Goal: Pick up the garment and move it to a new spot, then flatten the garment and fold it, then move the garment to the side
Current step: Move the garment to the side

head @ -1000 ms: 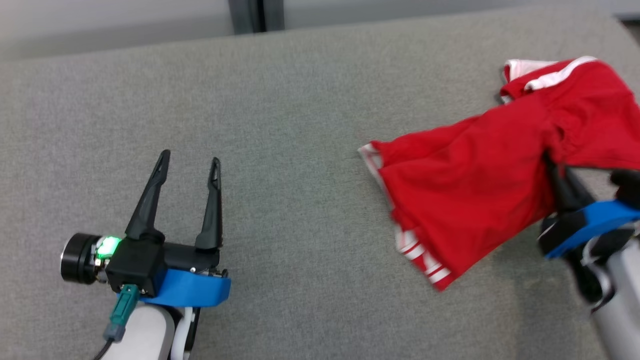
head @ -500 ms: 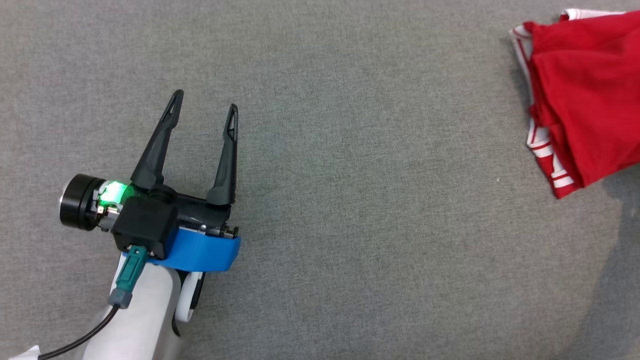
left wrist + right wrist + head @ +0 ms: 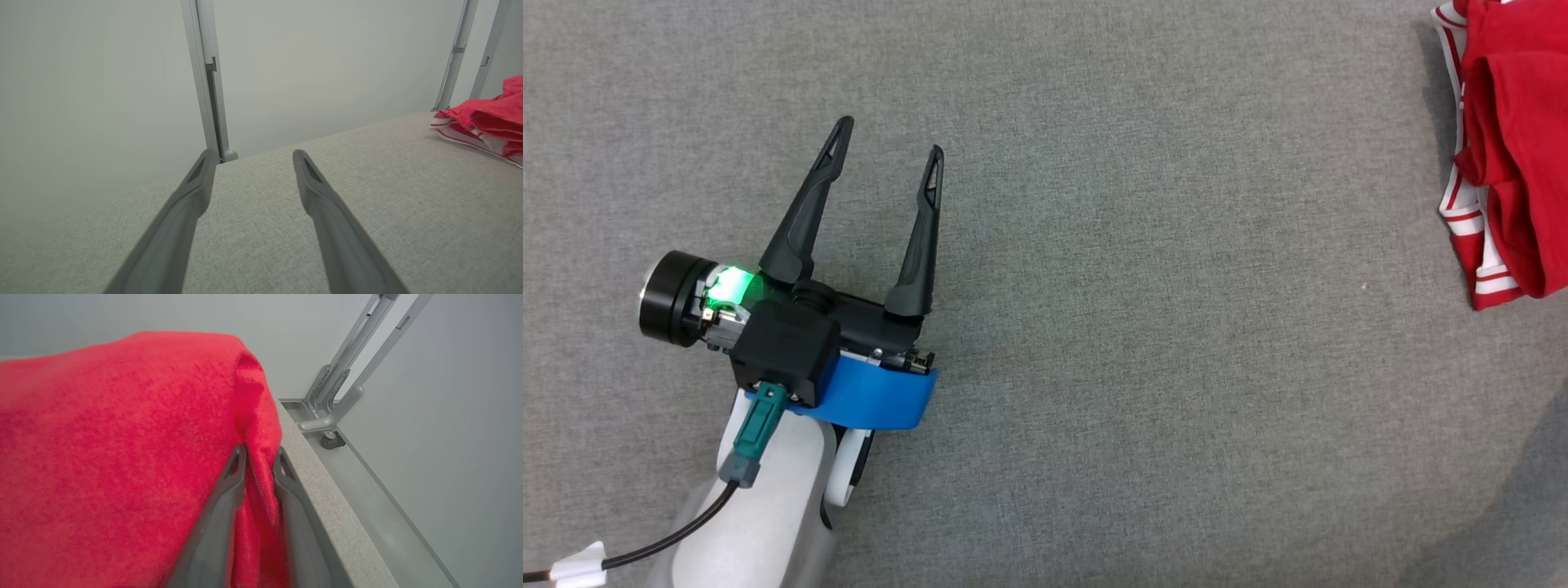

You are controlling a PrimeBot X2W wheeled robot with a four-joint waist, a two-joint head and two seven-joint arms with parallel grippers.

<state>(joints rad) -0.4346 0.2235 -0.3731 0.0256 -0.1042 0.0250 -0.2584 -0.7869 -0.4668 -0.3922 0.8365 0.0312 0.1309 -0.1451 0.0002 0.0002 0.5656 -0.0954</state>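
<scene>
The red garment [image 3: 1515, 163] lies bunched up at the far right of the head view, on the right side of the grey desk [image 3: 1135, 286]. Its edges have white stripes. In the right wrist view, red cloth covers most of the left side.

The right end effector [image 3: 259, 453] is pinched narrow on a fold of the red garment, with cloth squeezed between its two dark fingers. That fold is close to the edge of the desk. Past the edge there are grey metal bars [image 3: 347, 388] and a little wheel [image 3: 331, 442].

The left end effector [image 3: 890, 137] is well apart from the red garment, over the left side of the desk. Its two fingers are spread wide and hold nothing. A green light [image 3: 729, 286] glows on its wrist, and a blue band [image 3: 882, 400] wraps round just behind it.

In the left wrist view the fingers point across the desk toward a pale wall [image 3: 102, 81] and a grey metal post [image 3: 206, 81]. The red garment is off to the right there.
</scene>
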